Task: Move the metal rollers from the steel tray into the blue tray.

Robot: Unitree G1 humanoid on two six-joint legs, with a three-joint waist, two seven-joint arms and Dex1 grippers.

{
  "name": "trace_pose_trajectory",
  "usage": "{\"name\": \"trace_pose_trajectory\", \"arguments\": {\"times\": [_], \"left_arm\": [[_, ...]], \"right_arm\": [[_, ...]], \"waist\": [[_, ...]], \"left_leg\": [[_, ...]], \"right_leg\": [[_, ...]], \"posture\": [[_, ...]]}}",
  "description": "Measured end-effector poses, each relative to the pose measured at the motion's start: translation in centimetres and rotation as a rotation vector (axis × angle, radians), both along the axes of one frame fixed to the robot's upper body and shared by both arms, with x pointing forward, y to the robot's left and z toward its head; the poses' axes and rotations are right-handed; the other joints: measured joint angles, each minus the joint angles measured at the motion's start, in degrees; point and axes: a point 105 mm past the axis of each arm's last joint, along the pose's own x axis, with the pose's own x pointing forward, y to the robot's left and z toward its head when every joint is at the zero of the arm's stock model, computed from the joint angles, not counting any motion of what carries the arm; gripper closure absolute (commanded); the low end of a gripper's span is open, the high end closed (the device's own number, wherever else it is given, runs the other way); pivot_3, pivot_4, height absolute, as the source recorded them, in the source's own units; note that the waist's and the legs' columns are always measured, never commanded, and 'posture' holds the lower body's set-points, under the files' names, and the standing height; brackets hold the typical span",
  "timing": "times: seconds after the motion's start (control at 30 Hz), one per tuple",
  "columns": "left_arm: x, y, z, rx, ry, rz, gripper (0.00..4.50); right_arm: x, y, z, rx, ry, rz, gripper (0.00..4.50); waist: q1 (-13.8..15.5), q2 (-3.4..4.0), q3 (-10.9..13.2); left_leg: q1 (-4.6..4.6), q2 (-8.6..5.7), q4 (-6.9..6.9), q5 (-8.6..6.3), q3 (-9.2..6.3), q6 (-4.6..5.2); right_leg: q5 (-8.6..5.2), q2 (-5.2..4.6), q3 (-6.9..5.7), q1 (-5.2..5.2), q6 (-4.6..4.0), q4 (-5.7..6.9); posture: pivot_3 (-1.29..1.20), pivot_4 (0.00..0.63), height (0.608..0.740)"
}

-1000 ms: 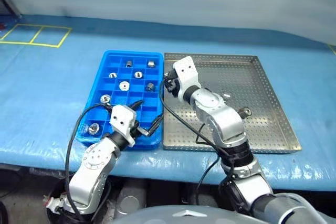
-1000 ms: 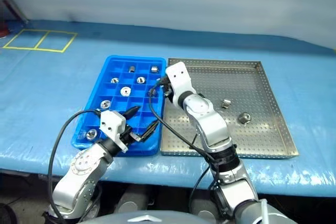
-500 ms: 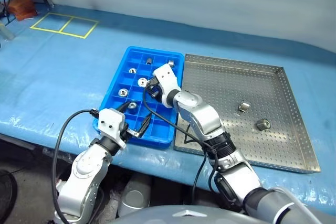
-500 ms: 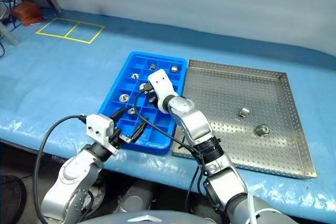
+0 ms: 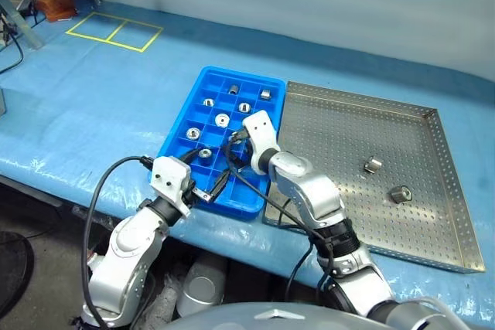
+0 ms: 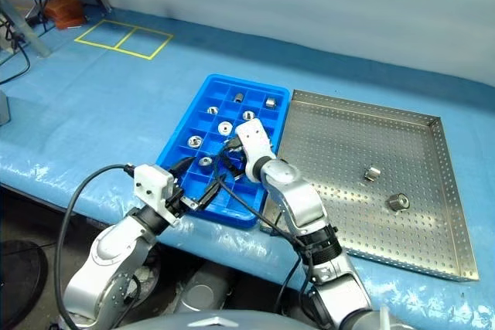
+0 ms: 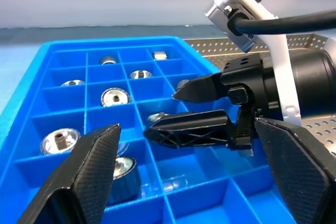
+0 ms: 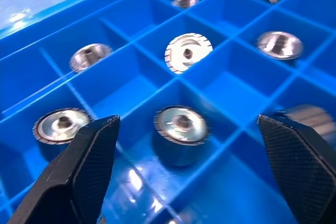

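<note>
Right gripper [image 5: 232,147] is hovering low over the blue tray [image 5: 179,124], fingers spread wide and pinching nothing, with a roller [image 8: 180,125] sitting in the cell right under its tips, between the two fingers in the right wrist view. Left gripper [image 5: 207,182] is hanging at the blue tray's near edge, jaws also spread, empty, pointing across toward the right gripper; in the left wrist view the right fingers [image 7: 191,128] are showing just ahead of it. Several more rollers are lying in separate cells of the blue tray, e.g. one at [image 5: 222,120] and one at [image 5: 264,93], each in its own compartment. Two rollers are waiting on the steel tray [image 5: 433,214], one at [image 5: 373,165] and one at [image 5: 399,194], near each other in the right half, well apart from both grippers. Next pick looks like it means swinging back across: those two are lying off to the robot's right of the right gripper, on the far side of its own forearm. Right arm is clearly the nearer one; left is sitting on the wrong side with the blue tray between. Roller [image 5: 373,165] seems to be lying on its side, axis direction too small to tell; the other looks to be on its side too
</note>
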Motion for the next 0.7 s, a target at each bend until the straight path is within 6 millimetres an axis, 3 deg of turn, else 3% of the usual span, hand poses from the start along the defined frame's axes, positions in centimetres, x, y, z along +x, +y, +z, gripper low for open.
{"name": "trace_pose_trajectory", "arguments": {"times": [0.17, 0.27, 0.4, 0.7], "left_arm": [[0.4, -0.9, 0.3, -0.014, -0.005, -0.065, 0.0], [0.6, -1.6, -0.1, -0.017, 0.008, -0.104, 0.0], [0.8, -2.4, 0.0, -0.017, 0.005, -0.15, 0.0], [0.5, -4.4, -0.2, 0.003, 0.008, -0.273, 0.0]], "right_arm": [[0.4, -6.1, 1.4, -0.049, -0.096, -0.287, 0.03], [0.3, -8.6, 1.7, -0.084, -0.124, -0.419, 0.03], [0.3, -11.2, 1.8, -0.097, -0.139, -0.605, 0.03], [1.6, -15.9, -0.5, -0.094, -0.054, -0.94, 0.03]], "waist": [[-0.96, 0.03, -0.01], [-2.81, 0.04, -0.02], [-5.99, 0.05, -0.02], [-12.7, 0.06, -0.02]], "left_leg": [[-0.05, -0.01, -0.01, 0.0, 0.01, -0.01], [-0.04, -0.01, -0.01, 0.01, 0.0, -0.01], [0.05, -0.01, 0.0, 0.02, -0.02, 0.0], [0.15, -0.04, 0.05, 0.05, -0.12, 0.04]], "right_leg": [[0.0, 0.03, 0.0, -0.01, -0.01, -0.04], [0.0, 0.05, 0.01, 0.01, -0.01, -0.03], [0.0, 0.06, 0.02, 0.11, -0.01, -0.01], [0.07, 0.06, 0.07, 0.19, -0.15, 0.17]], "posture": [[0.28, 0.15, 0.74], [0.26, 0.15, 0.74], [0.23, 0.15, 0.74], [0.19, 0.15, 0.74]]}}
